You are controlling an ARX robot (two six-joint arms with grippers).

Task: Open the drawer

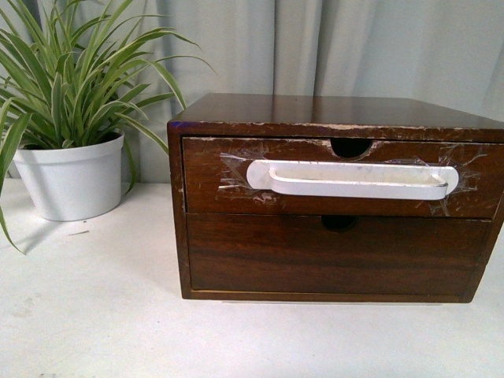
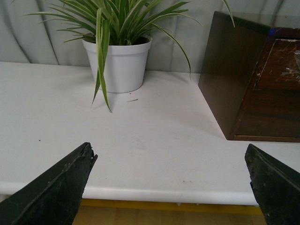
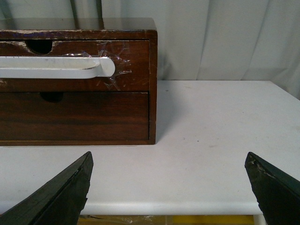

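The upper drawer (image 1: 315,206) (the one with the taped white handle (image 1: 352,179)) sits closed in the wooden chest (image 1: 315,110) on the white table (image 1: 94,315), and the left gripper (image 2: 168,147) and right gripper (image 3: 168,154) both have jaws wide apart.

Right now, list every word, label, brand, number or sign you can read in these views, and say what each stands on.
None: no readable text in any view.
The drawer, its white handle, the lower drawer front and the white pot carry no print.
The marks around the handle are clear tape and chipped finish, not lettering.
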